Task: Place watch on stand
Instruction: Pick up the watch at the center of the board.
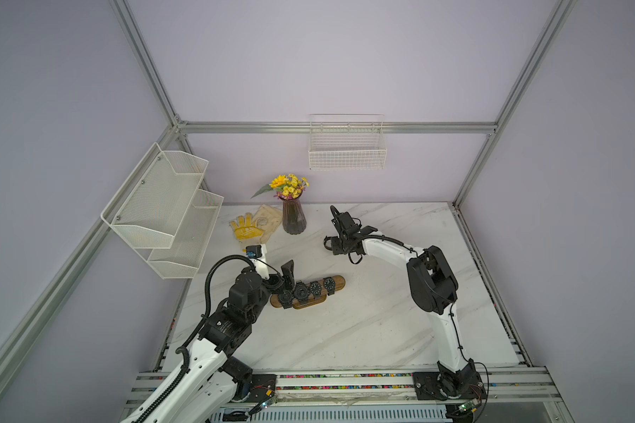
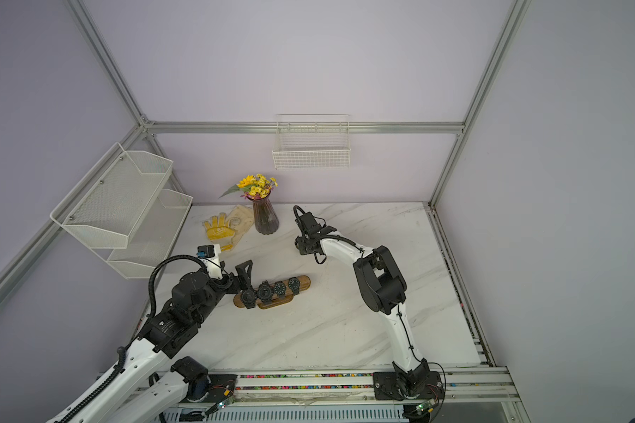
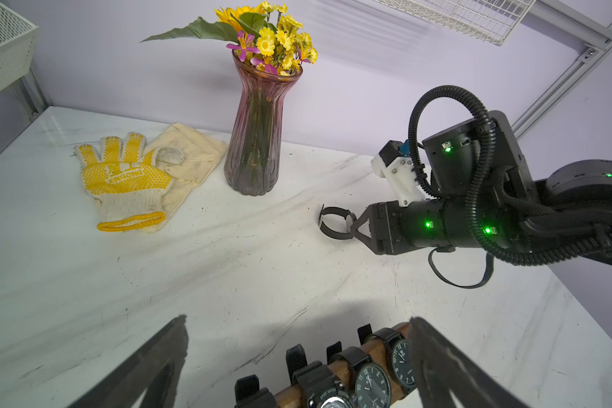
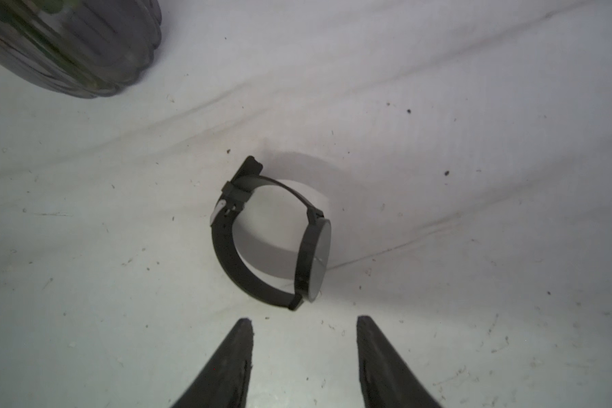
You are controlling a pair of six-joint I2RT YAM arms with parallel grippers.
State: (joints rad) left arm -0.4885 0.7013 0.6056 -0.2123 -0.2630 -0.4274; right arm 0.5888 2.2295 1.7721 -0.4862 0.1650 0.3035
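Observation:
A black watch (image 4: 315, 254) with its strap buckled into a loop lies on its side on the white marble table, right of the vase; it also shows in the left wrist view (image 3: 335, 209). My right gripper (image 4: 304, 319) hovers just short of it, open, with nothing between the fingers, and appears in both top views (image 1: 333, 248) (image 2: 302, 247). The stand (image 1: 340, 282) (image 2: 305, 282), a brown wooden bar (image 3: 378, 348), lies mid-table and carries several black watches (image 1: 301, 291). My left gripper (image 3: 297, 330) is wide open at the stand's left end (image 1: 286, 284), holding nothing.
A glass vase of yellow flowers (image 1: 294, 219) stands at the back, with a yellow-dotted work glove and a cloth (image 1: 248, 227) to its left. A white mesh shelf (image 1: 162, 208) hangs on the left wall and a wire basket (image 1: 347, 150) on the back wall.

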